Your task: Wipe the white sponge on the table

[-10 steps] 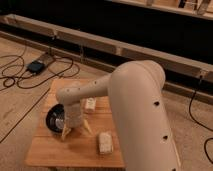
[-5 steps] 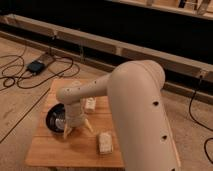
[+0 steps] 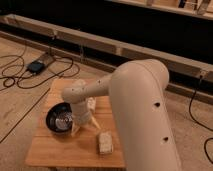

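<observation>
The white sponge [image 3: 105, 142] lies flat on the light-brown wooden table [image 3: 55, 150], near its front right. My gripper [image 3: 84, 127] hangs from the big cream arm over the middle of the table. It is just left of and a little behind the sponge, with pale fingers [image 3: 95, 123] pointing down at the tabletop. It stands between the sponge and the black bowl [image 3: 60, 117]. The gripper does not touch the sponge.
A smaller narrow white object [image 3: 91, 104] lies behind the gripper, partly hidden by the arm. Black cables and a power box [image 3: 37, 65] lie on the floor at the left. A long dark bench or rail [image 3: 100, 40] runs behind the table.
The arm and gripper have moved a little to the right, away from the bowl. The sponge and bowl lie where they were.
</observation>
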